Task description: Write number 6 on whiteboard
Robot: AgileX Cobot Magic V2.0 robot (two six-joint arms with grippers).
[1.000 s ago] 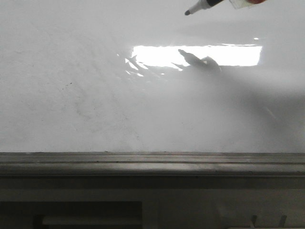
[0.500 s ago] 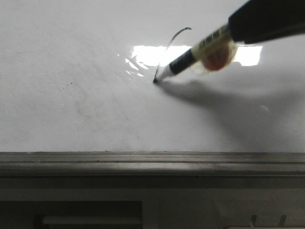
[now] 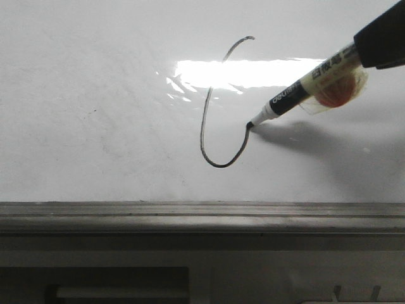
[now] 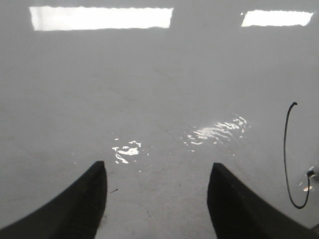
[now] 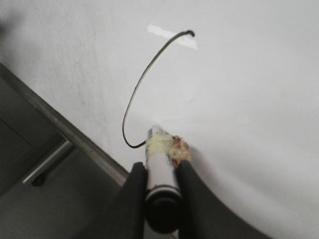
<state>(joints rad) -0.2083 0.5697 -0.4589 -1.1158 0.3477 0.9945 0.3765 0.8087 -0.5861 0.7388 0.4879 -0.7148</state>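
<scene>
The whiteboard [image 3: 95,126] fills the front view. On it is a thin black line, the number 6 [image 3: 204,120]: a tall curved stem with a hook at the bottom, its loop open. My right gripper [image 5: 159,167] is shut on a black-and-white marker [image 3: 297,88], whose tip touches the line's end at the right of the hook. The gripper's black body shows at the upper right of the front view [image 3: 383,44]. My left gripper [image 4: 155,169] is open and empty over bare board [image 4: 149,74], with the line [image 4: 285,149] off to one side.
A bright rectangular glare [image 3: 266,73] crosses the stem's upper part. A grey metal ledge [image 3: 190,215] runs along the board's near edge, with a dark frame below it. The right wrist view shows the ledge [image 5: 60,124] and a metal bar [image 5: 47,162].
The marker came down from the top of the board, which bore no line, drew the stem downward, rounded the bottom and now rises on the right. The gripper has moved right.
</scene>
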